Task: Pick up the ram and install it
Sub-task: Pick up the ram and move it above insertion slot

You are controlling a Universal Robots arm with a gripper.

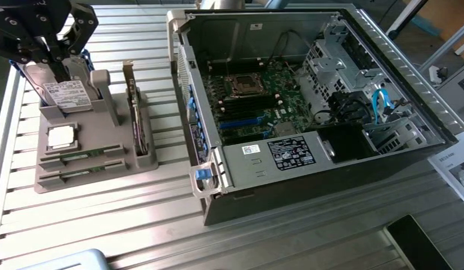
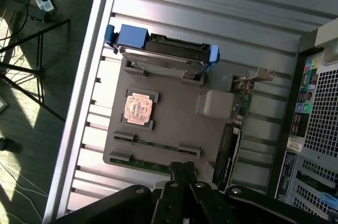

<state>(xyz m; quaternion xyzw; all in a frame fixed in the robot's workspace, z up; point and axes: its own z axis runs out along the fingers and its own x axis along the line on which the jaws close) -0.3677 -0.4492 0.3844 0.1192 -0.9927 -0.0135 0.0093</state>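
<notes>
Two ram sticks stand edge-up in the slots of a grey holder (image 1: 145, 160) on the exterior view's left: one ram (image 1: 85, 153) (image 2: 158, 146) and a second ram (image 1: 80, 171) (image 2: 138, 164) beside it. My black gripper (image 1: 58, 64) (image 2: 182, 170) hangs above the holder, over the end with the ram sticks. Its fingers are shut with nothing between them. In the wrist view the fingertips sit over the nearer ram stick, well above it.
The holder also carries a CPU chip (image 1: 61, 136) (image 2: 139, 108) and an upright expansion card (image 1: 134, 109) (image 2: 231, 142). An open computer case (image 1: 382, 56) lies to the exterior view's right, its motherboard (image 1: 254, 107) exposed. All rests on a slatted metal table (image 1: 104, 225).
</notes>
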